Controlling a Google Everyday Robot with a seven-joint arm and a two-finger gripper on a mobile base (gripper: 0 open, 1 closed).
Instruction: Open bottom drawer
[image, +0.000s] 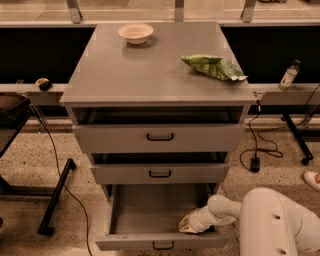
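Observation:
The bottom drawer (161, 241) of the grey cabinet is pulled far out toward me, its inside bare and its small black bar handle (163, 245) at the centre of the front panel. My gripper (186, 225) reaches in from the lower right on a white arm (270, 222). It sits inside the drawer at its right side, just behind the front panel. The two drawers above are each pulled out slightly: the middle one (160, 173) and the top one (160, 137).
On the cabinet top stand a white bowl (135, 33) at the back left and a green bag (213, 66) at the right. A black stand leg (56, 197) and cable lie on the floor at the left. A bottle (289, 75) stands on the right ledge.

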